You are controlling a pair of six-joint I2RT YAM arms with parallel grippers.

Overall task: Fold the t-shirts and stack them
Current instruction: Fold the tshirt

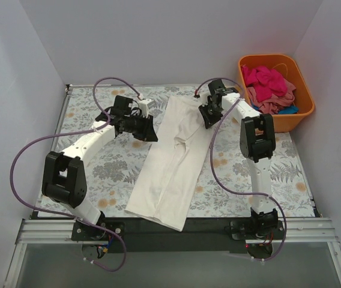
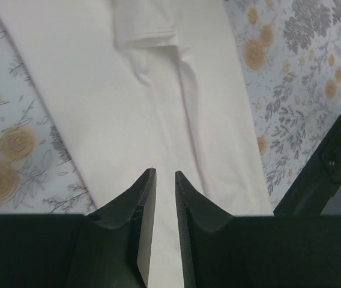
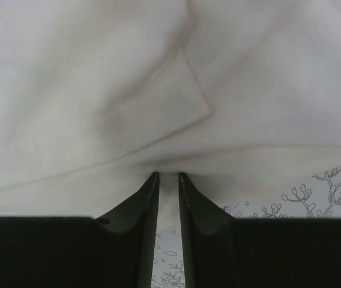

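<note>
White cotton lies in a long strip across the floral tablecloth (image 1: 110, 168). It is the white t-shirt (image 1: 170, 162), its sides folded inward, running on a slant from the far middle of the table down to the near edge. Every other place here is given from this shirt.

At the shirt's far right edge, the right gripper (image 1: 208, 117) reaches down to the cloth. In the right wrist view its tips (image 3: 168, 175) are clenched to a thin slit on the border of the shirt (image 3: 98, 90). Creases in the fabric run in toward that pinch, and a folded sleeve flap lies just beyond it. A sliver of tablecloth shows beside the fingers.

On the shirt's left side, level with its far half, the left gripper (image 1: 146, 131) sits just beside the edge. In the left wrist view its fingers (image 2: 165, 174) are drawn nearly together with only a narrow gap, and nothing is held between them. They point along the strip of the shirt (image 2: 128, 108), which lies flat below, apart from the tips, with a tucked sleeve at its far end.

Well to the right of the shirt and beyond it, in the far corner, stands an orange tub (image 1: 287, 122). A magenta tee (image 1: 266, 78) is heaped on top inside it, a pink tee (image 1: 272, 101) lies under that, and a bit of blue tee (image 1: 289, 110) shows by the tub's near wall.
</note>
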